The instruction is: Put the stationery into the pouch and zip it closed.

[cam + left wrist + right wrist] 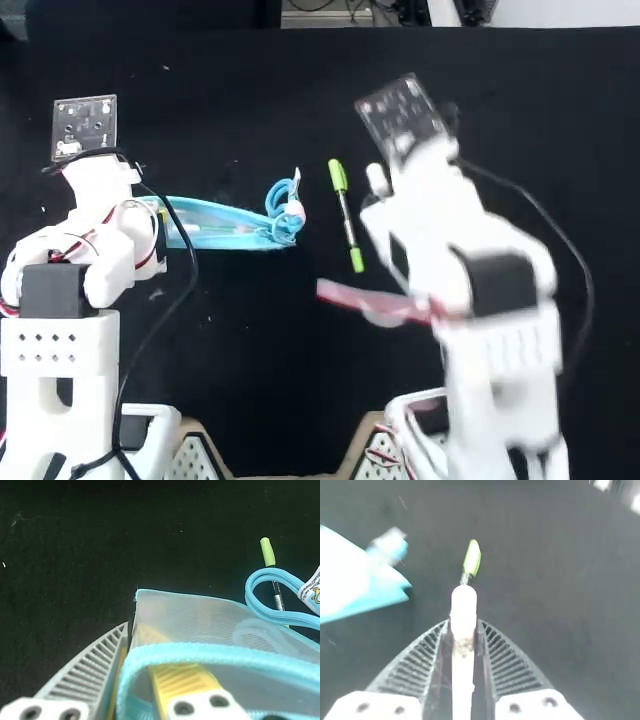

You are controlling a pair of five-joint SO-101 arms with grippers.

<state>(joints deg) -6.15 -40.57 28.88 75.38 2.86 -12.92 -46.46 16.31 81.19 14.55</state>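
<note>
On the table (250, 380), the left gripper (134, 630) pinches the edge of the blue pouch (210, 625). At 3 o'clock from it, the right gripper (463, 625) clamps a white pen (463, 600). The print on the tag (312, 590) is unreadable.

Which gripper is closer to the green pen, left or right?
Right. The right gripper, shut on a white stick, is close beside the green pen. The left gripper clamps the pouch at its far end, the pouch lying between it and the pen.
</note>
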